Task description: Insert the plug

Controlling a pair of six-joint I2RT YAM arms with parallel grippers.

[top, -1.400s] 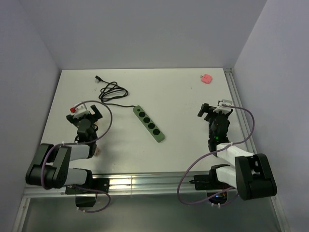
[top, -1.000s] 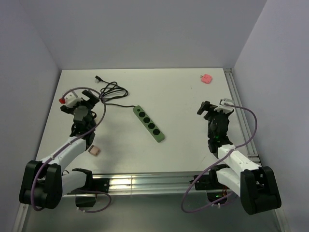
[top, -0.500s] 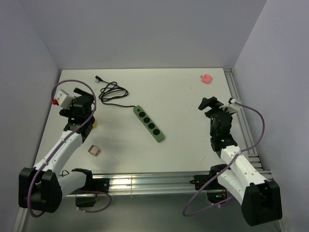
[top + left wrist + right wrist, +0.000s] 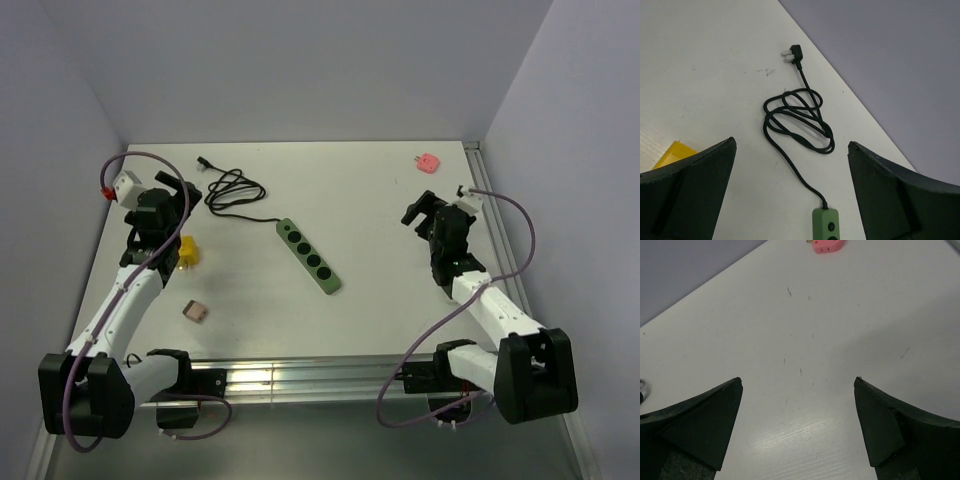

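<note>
Plug (image 4: 794, 53) flat on the table (image 4: 380, 220) at its far left, pale prongs pointing away from the cable, untouched and well apart from both grippers. Tethered by a black cable (image 4: 800, 120) bunched in a loose coil between it and the green power strip (image 4: 309, 257). Strip set diagonally near the middle of the table, sockets facing up, so presumably ready to take the prongs from above. Left gripper (image 4: 791, 145) spread wide and carrying nothing, hanging over the left side with coil and plug framed between its fingers. Probably lined up that way for a reach toward the plug, the nearer arm being the natural one for the pick. Right gripper (image 4: 798, 380) likewise wide and empty, over the right side of the table, looking at bare surface, only a small pink piece (image 4: 827, 245) at the far edge of its view. Likely about to reach for that pink piece. Yellow block (image 4: 187, 250) just beside the left arm and small brown square (image 4: 195, 311) nearer the bases, seemingly no part of the job. No step of the insertion done yet.
</note>
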